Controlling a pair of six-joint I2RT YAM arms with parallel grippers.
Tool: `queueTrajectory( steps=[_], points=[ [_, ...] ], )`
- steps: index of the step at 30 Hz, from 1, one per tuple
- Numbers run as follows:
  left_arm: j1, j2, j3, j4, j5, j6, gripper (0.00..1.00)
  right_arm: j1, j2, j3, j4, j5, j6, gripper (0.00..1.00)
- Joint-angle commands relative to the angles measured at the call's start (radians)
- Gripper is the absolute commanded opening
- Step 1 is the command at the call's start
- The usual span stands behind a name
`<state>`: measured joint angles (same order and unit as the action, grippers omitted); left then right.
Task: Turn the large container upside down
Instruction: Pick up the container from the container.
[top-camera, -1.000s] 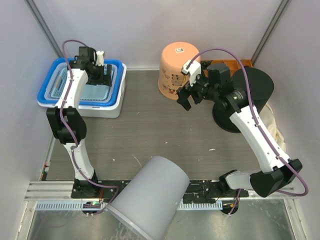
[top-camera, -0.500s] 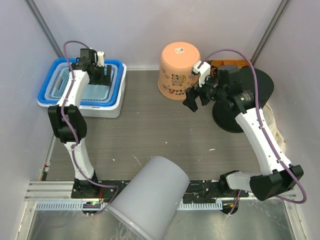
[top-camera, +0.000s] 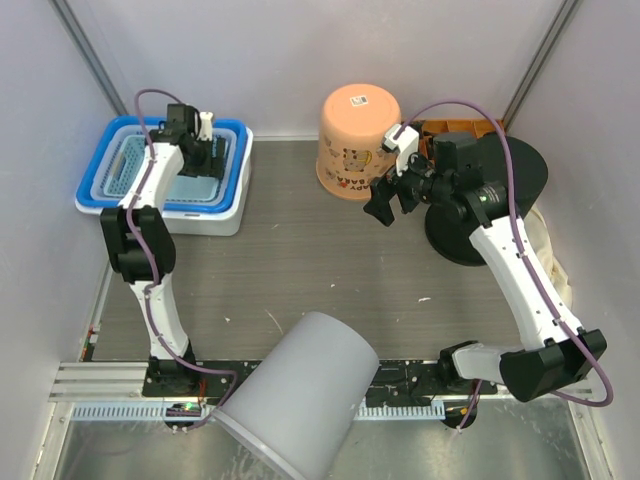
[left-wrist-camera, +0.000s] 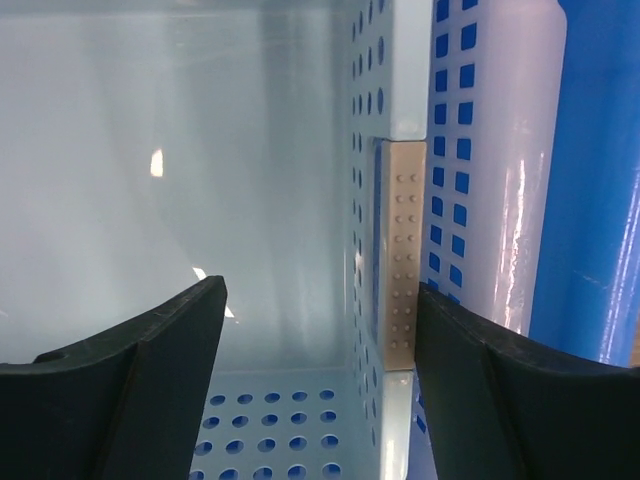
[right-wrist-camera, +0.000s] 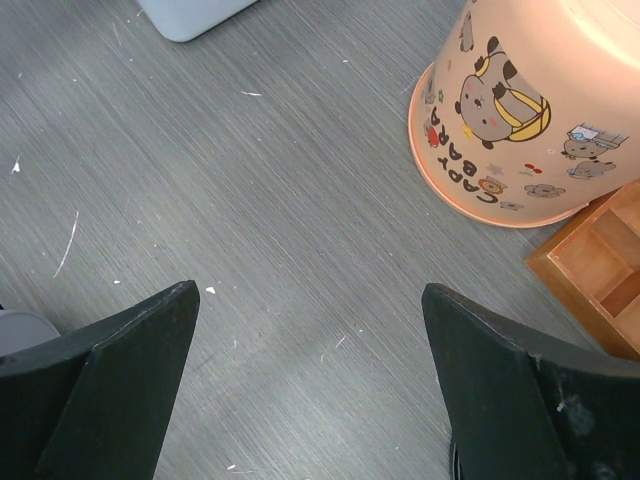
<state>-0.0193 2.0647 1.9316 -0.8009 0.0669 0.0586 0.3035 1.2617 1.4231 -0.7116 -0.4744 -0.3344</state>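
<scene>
Stacked bins stand at the back left: a white tub (top-camera: 218, 216) holding a blue perforated basket (top-camera: 92, 196) and a pale blue perforated basket (top-camera: 186, 184). My left gripper (top-camera: 200, 158) is open inside the stack. In the left wrist view its jaws (left-wrist-camera: 320, 290) straddle the pale basket's side wall (left-wrist-camera: 398, 250), the right finger close to it. An orange cartoon-printed bucket (top-camera: 358, 140) stands mouth down at the back centre. My right gripper (top-camera: 385, 202) is open and empty above the bare table just right of the bucket (right-wrist-camera: 540, 110).
A large grey bucket (top-camera: 300, 400) lies on its side at the near edge between the arm bases. A wooden compartment box (top-camera: 470, 128) and a black round stand (top-camera: 500, 190) sit at the back right. Cloth hangs on the right side.
My right gripper has shifted slightly right, staying open beside the orange bucket. My left gripper has shifted a little to the right in the bins.
</scene>
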Motion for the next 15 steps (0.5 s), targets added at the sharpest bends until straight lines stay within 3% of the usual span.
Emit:
queueTrajectory(
  steps=[1, 7, 9, 11, 12, 13, 15],
  points=[
    [-0.055, 0.001, -0.046, 0.014, -0.016, 0.003, 0.69, -0.006, -0.042, 0.016, 0.049, -0.020, 0.017, 1.00],
    [-0.068, 0.031, -0.036, 0.001, -0.082, 0.014, 0.31, -0.012, -0.052, 0.015, 0.050, -0.022, 0.023, 1.00],
    [-0.068, 0.036, -0.022, -0.009, -0.104, 0.015, 0.25, -0.015, -0.056, 0.014, 0.050, -0.024, 0.026, 1.00],
    [-0.070, 0.039, -0.013, -0.013, -0.137, 0.020, 0.27, -0.019, -0.059, 0.014, 0.052, -0.028, 0.029, 1.00],
    [-0.070, 0.042, -0.009, -0.018, -0.145, 0.026, 0.33, -0.022, -0.061, 0.014, 0.053, -0.031, 0.031, 1.00],
    [-0.070, 0.048, -0.004, -0.020, -0.154, 0.033, 0.48, -0.025, -0.063, 0.012, 0.055, -0.034, 0.033, 1.00],
    [-0.074, 0.059, 0.007, -0.020, -0.189, 0.045, 0.58, -0.029, -0.066, 0.013, 0.057, -0.037, 0.037, 1.00]
  ],
)
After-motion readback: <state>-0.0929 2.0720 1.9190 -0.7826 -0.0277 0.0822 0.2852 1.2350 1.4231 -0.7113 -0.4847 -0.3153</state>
